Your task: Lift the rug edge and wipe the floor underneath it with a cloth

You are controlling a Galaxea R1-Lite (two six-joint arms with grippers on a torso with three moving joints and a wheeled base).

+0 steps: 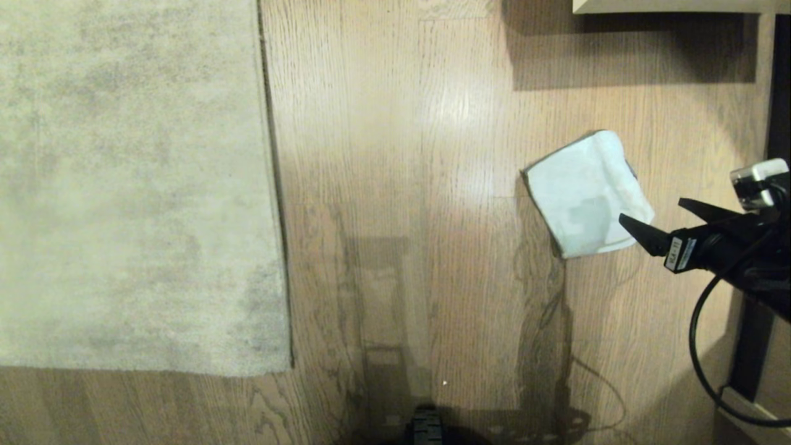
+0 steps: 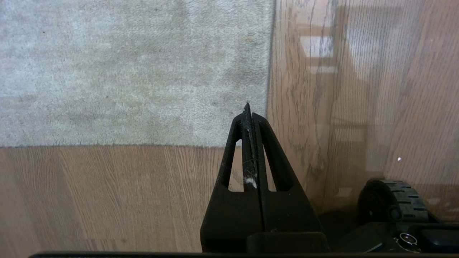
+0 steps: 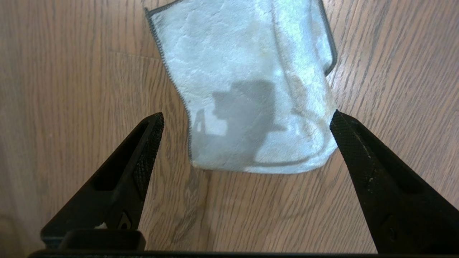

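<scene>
The pale mint-blue cloth [image 1: 584, 194] lies flat and loosely folded on the wood floor [image 1: 401, 185], right of the middle. My right gripper [image 1: 650, 210] hangs open just above the cloth's near right corner. In the right wrist view the cloth [image 3: 247, 71] lies ahead of the wide-open right gripper [image 3: 246, 115], with nothing between its fingers. The rug edge [image 1: 275, 185] runs straight down the left side to a corner [image 1: 289, 369] and lies flat. My left gripper [image 2: 247, 107] is shut and empty, apart from some lint, above the rug's corner [image 2: 267, 143].
A pale furniture edge [image 1: 667, 6] casts a shadow at the top right. A dark upright strip [image 1: 780, 80] borders the right side. My base wheel [image 2: 394, 200] stands on the floor near the rug corner. A black cable [image 1: 698, 346] loops below the right arm.
</scene>
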